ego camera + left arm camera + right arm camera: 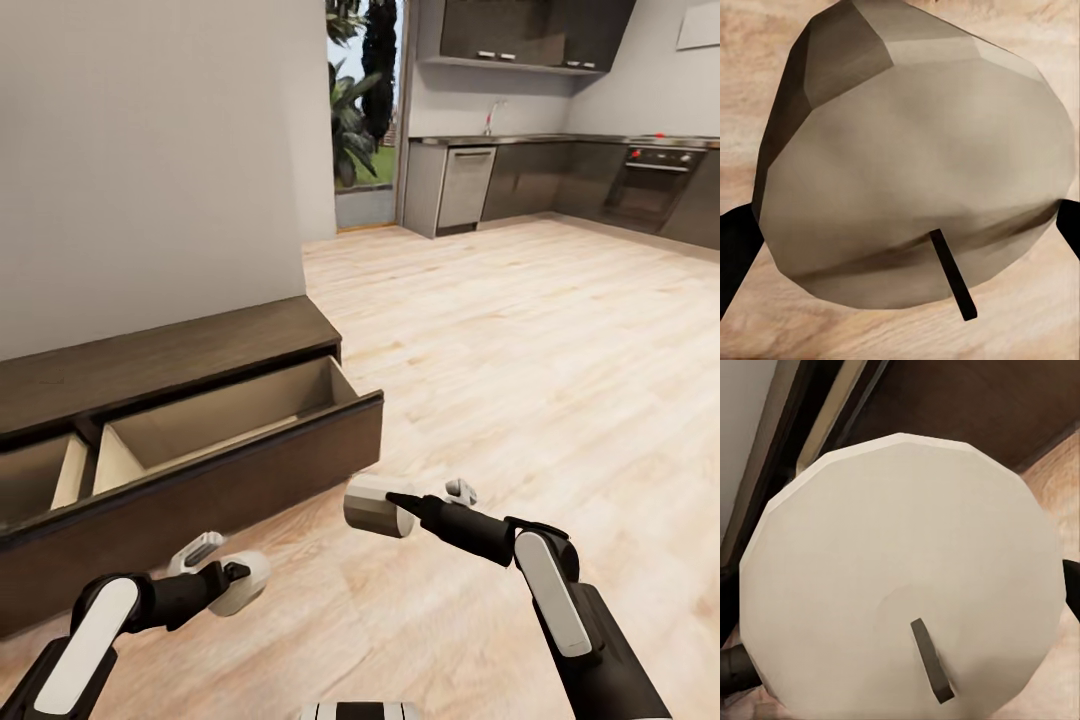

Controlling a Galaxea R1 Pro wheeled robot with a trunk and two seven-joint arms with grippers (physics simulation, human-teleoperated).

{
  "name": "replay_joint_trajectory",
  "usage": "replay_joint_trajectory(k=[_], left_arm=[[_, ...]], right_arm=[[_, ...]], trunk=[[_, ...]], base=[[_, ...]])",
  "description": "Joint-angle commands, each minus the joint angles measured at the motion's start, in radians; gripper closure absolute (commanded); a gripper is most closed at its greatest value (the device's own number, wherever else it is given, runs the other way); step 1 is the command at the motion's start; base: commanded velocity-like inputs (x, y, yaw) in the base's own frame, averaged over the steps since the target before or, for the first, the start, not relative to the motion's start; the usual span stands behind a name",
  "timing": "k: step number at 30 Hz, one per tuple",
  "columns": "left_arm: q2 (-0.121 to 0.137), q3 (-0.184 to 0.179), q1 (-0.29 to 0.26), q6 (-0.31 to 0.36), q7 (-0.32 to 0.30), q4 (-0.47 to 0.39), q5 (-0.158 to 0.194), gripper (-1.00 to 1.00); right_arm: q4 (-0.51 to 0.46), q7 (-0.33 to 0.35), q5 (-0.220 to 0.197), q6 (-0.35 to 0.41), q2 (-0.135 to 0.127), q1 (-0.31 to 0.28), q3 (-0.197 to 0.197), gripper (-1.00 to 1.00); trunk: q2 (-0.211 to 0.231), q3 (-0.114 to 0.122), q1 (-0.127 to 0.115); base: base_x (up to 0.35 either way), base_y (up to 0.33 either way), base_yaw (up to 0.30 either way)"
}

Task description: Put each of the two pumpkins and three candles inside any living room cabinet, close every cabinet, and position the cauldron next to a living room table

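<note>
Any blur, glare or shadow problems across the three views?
Head view: sharp, even light, bright doorway, no glare. Left wrist view: candle so close it looks faceted, shaded on one side. Right wrist view: candle end nearly washed out, wick still clear.

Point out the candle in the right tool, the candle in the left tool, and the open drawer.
Right candle (375, 505), head view, its grey side wall.
Left candle (243, 583), head view, its pale rounded side.
Open drawer (250, 412), head view, its beige inner floor.
</note>
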Motion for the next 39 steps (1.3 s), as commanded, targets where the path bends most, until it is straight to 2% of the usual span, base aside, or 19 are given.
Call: replay_joint_trajectory(k=[1, 7, 10, 17, 39], left_arm=[[0.000, 0.000, -0.001, 0.002, 0.010, -0.001, 0.016, 1.00], [0.000, 0.000, -0.002, 0.003, 0.011, 0.001, 0.052, 1.00], [0.000, -0.001, -0.002, 0.002, 0.011, 0.004, 0.058, 1.00], [0.001, 0.001, -0.005, 0.002, 0.013, 0.010, 0.060, 1.00], [0.000, 0.000, -0.006, 0.002, 0.013, 0.013, 0.060, 1.00]], right_arm=[[-0.001, 0.008, 0.007, 0.002, -0.001, 0.000, 0.000, 1.00], [0.000, 0.008, 0.007, 0.002, -0.001, -0.001, 0.000, 1.00], [0.000, 0.008, 0.007, 0.002, -0.001, -0.001, 0.000, 1.00], [0.000, 0.007, 0.008, 0.002, -0.001, -0.001, 0.000, 1.00], [0.005, 0.006, 0.008, 0.001, -0.004, -0.001, 0.000, 1.00]], trunk=[[0.000, 0.004, -0.001], [0.001, 0.034, -0.003], [0.002, 0.049, -0.005], [0.004, 0.079, -0.008], [0.009, 0.164, -0.018]], base=[[-0.016, -0.015, 0.227], [-0.004, -0.004, 0.228], [-0.076, 0.000, 0.226], [-0.199, 0.000, 0.093], [-0.004, 0.000, 0.001]])
